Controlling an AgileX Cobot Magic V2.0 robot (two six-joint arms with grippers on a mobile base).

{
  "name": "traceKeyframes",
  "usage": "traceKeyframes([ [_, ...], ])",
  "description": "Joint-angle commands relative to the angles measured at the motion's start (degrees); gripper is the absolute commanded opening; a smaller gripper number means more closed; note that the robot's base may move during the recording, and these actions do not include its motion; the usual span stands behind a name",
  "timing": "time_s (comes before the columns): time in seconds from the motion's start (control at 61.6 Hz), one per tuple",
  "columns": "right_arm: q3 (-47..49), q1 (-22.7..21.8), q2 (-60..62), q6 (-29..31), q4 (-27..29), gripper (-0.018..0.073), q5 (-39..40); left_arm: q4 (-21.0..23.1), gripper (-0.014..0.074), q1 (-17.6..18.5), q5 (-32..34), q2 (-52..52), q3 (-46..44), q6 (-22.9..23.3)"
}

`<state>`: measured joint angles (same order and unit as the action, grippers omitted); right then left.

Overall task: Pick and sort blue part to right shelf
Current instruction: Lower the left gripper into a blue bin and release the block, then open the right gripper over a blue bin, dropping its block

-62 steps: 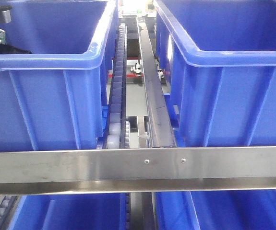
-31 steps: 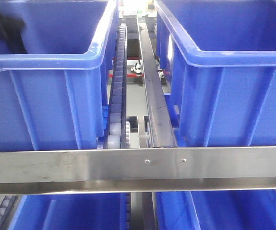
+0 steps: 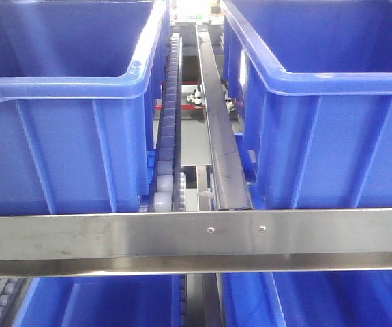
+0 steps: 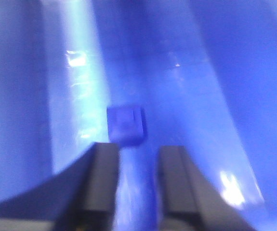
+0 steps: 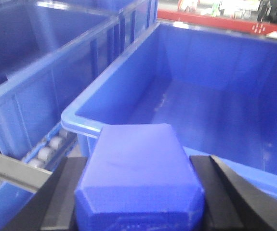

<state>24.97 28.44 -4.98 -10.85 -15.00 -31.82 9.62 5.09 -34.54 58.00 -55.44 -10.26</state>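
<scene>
In the blurred left wrist view, the left gripper (image 4: 137, 166) has its fingers (image 4: 102, 183) apart over a blue bin floor (image 4: 186, 106), where a small blue cube (image 4: 126, 125), possibly another part, lies just beyond the tips. A roller track (image 3: 167, 129) runs between the front bins. On the right, the right gripper (image 5: 139, 192) is clamped on the blue part (image 5: 139, 180), near the rim of the right bin (image 5: 215, 110).

Two bins, left bin (image 3: 66, 88) and right bin (image 3: 332, 88), flank a roller track (image 3: 168, 122), seemingly behind a rail (image 3: 196, 238).
</scene>
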Motion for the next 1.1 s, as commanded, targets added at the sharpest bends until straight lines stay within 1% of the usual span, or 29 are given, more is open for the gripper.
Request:
traceKeyframes([
  [0.0,3.91,-0.08,-5.2,0.6,-1.46,0.0287,5.65,0.6,0.0208,0.02,5.86,-6.26,2.05,0.11],
  [0.081,7.84,-0.08,-12.57,0.1,-1.46,0.0287,5.59,0.6,0.0207,0.02,6.66,-11.15,5.59,0.11],
  [0.195,14.8,-0.13,-23.21,-4.88,-1.58,0.0287,4.93,0.6,0.0207,0.02,7.02,-17.17,9.28,0.11],
  [0.309,23.93,-0.18,-35.65,-9.18,-2.91,0.0287,1.33,0.6,0.0204,0.02,7.14,-22.63,12.34,0.11],
  [0.39,30.28,-0.9,-43.27,-10.68,-3.66,0.0287,-2.98,0.6,0.0155,0.02,7.14,-25.3,13.78,0.11],
  [0.439,34.03,-2.44,-47.57,-11.31,-3.66,0.0287,-6.51,0.6,0.0119,0.02,6.92,-26.52,14.53,0.11],
  [0.487,37.73,-5.25,-51.89,-11.56,-3.61,0.0287,-9.63,0.6,0.0126,0.02,6.65,-27.58,14.98,0.11],
  [0.585,44.97,-12.57,-60.81,-11.46,-2.64,0.0289,-14.48,0.6,0.0126,0.02,5.85,-28.57,15.27,0.11],
  [0.633,48.03,-15.79,-64.78,-10.11,-0.67,0.0289,-15.61,0.6,0.0126,0.02,5.4,-28.86,15.27,0.22],
  [0.666,50.02,-17.78,-67.52,-7.87,1.3,0.0289,-16.1,0.71,0.0126,0.14,5.27,-29.01,15.27,0.33],
  [0.731,53.64,-20.39,-72.41,-1.62,5.75,0.0289,-16.54,1.51,0.0125,0.25,5.26,-28.97,15.27,0.33],
  [0.796,56.41,-21.83,-77.67,3.69,10.26,0.0289,-16.43,2.5,0.0125,0.25,5.26,-28.97,15.27,0.33],
  [0.861,58.79,-22.24,-82.39,7.22,12.44,0.0289,-15.67,3.61,0.0125,0.25,5.26,-28.97,15.27,0.33],
  [0.958,61.79,-22.31,-89.24,8.26,12.6,0.0289,-14.92,4.67,0.0125,0.25,5.26,-28.97,15.27,0.33],
  [1.088,63.82,-22.31,-96.34,8.26,12.48,0.0289,-13.11,4.67,0.0125,0.25,5.26,-28.97,15.27,0.33],
])
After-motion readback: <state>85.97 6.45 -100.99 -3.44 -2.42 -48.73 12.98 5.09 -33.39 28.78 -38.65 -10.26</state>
